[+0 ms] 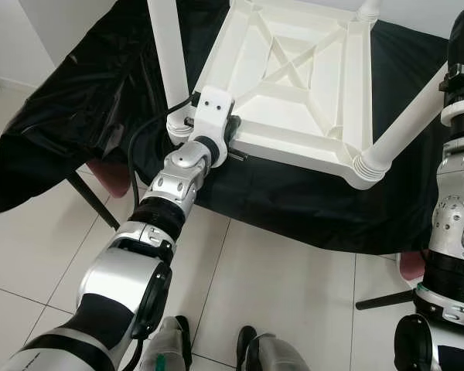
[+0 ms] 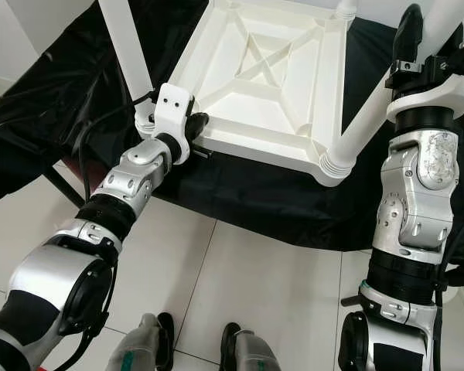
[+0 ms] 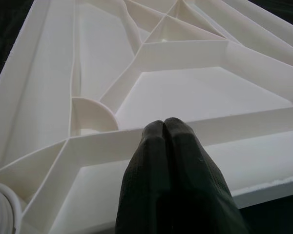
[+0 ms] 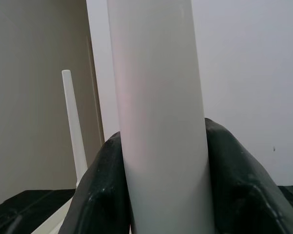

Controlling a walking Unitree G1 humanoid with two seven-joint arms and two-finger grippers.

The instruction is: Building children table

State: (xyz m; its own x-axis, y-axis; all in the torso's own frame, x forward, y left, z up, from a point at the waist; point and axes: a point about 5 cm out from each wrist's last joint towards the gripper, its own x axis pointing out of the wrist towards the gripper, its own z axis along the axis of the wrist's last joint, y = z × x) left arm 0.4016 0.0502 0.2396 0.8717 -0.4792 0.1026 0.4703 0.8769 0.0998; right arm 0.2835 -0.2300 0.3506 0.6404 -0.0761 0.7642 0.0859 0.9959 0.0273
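Tabletop (image 1: 294, 85) lying upside down on black cloth (image 1: 85, 100); left gripper (image 3: 164, 127) pressing clenched against its rim; right gripper (image 4: 161, 156) reaching up, clasping table leg (image 4: 156, 97).

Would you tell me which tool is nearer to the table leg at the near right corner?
Right. The right tool is clamped around that leg, one finger on each side. The left tool, fingers shut, rests at the upturned tabletop's near left edge, apart from that leg.

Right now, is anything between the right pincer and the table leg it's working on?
Nothing visible is. The right pincer already clamps the white leg on both sides, with that leg seated in the corner socket of the upturned table.
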